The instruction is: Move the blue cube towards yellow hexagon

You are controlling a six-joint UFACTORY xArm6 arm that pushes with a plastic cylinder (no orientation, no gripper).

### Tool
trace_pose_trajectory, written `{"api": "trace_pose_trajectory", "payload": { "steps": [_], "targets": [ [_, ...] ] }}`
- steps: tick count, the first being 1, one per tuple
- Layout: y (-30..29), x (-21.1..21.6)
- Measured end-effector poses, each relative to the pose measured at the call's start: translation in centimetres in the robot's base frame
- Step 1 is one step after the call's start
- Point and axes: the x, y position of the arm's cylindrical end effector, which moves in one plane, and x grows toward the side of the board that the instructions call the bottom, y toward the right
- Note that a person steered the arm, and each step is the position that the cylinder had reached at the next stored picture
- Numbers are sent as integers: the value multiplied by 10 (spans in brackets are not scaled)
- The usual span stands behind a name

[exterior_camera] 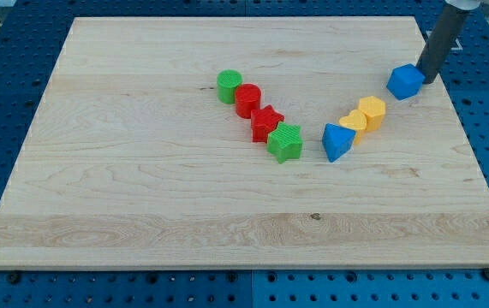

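The blue cube sits near the view's upper right on the wooden board. My tip touches or nearly touches the cube's right side. The yellow hexagon lies down and to the left of the cube, a short gap away. A second yellow block leans against the hexagon's lower left. A blue triangular block sits just below and left of that.
A diagonal row near the middle holds a green cylinder, a red cylinder, a red star and a green star. The board's right edge runs close to my tip.
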Motion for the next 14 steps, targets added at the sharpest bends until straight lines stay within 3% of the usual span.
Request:
{"api": "trace_pose_trajectory", "payload": {
  "steps": [2,6,8,11,14],
  "targets": [
    [-12,-18],
    [-25,20],
    [-43,-8],
    [-53,19],
    [-65,5]
  ]
}}
